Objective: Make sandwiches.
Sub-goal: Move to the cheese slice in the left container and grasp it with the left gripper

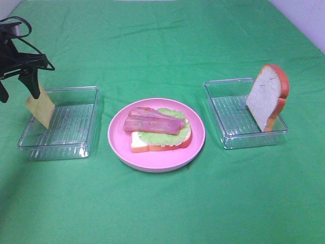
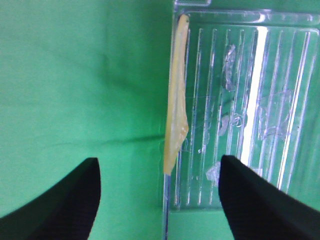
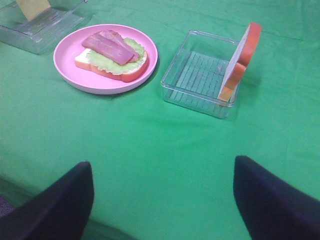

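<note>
1. Yellow cheese slice (image 1: 40, 108) leans in the nine-o'clock tray (image 1: 76, 145); the left gripper (image 2: 159, 165) stands spread, seemingly clear of it.
2. Half-built sandwich (image 1: 160, 129) lies on the pink plate (image 1: 152, 163).
3. Three o'clock: bread slice (image 1: 266, 94) upright; right gripper (image 3: 162, 172) spread.

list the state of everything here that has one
cheese square: on edge against a wall of the left tray, not gripped
left end effector: open, fingers either side of the cheese square
right end effector: open, empty
sandwich: unfinished on the pink plate, lacks cheese and top slice
bread slice: upright, leaning in the right tray
</note>
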`<state>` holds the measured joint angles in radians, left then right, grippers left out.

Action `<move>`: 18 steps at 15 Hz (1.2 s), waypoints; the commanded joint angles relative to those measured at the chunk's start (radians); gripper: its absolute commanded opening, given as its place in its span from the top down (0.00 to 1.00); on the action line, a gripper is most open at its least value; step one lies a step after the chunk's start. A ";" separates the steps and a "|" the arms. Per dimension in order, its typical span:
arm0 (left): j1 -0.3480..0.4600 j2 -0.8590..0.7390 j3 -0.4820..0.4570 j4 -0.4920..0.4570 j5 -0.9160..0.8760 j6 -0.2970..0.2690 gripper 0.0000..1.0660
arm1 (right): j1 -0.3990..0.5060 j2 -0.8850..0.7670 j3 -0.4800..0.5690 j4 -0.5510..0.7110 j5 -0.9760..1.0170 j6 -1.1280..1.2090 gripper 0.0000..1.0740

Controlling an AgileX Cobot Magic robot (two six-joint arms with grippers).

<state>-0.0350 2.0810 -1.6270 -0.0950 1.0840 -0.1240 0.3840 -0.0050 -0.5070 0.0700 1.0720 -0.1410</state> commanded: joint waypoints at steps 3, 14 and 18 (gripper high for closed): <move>-0.028 0.010 0.001 0.039 -0.024 -0.008 0.40 | 0.001 -0.016 0.004 0.000 -0.010 -0.008 0.30; -0.028 0.045 0.001 0.021 -0.071 -0.005 0.57 | 0.001 -0.016 0.004 0.000 -0.010 -0.008 0.30; -0.028 0.043 0.001 0.023 -0.069 0.007 0.68 | 0.001 -0.016 0.004 0.000 -0.010 -0.008 0.30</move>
<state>-0.0600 2.1260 -1.6270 -0.0660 1.0150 -0.1180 0.3840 -0.0050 -0.5070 0.0700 1.0720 -0.1410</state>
